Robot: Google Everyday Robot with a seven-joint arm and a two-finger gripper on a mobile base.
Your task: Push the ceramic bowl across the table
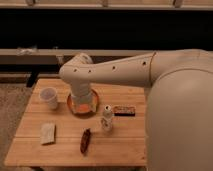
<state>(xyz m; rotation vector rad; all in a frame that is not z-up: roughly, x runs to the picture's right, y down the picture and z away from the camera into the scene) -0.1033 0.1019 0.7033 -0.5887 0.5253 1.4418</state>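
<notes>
The ceramic bowl [91, 107] is a glossy orange-red round bowl near the middle of the light wooden plank table [35, 142]. My arm reaches in from the right and bends down over the bowl. My gripper [81, 103] hangs straight down above the bowl, and the wrist hides most of the bowl's inside. The bowl's rim and part of its inside show around the wrist.
A small white cup [49, 97] stands left of the bowl. A small white bottle [106, 119] stands right of it, with a dark flat packet [123, 110] beyond. A pale cloth or packet [48, 133] and a dark red-brown object [85, 140] lie near the front edge.
</notes>
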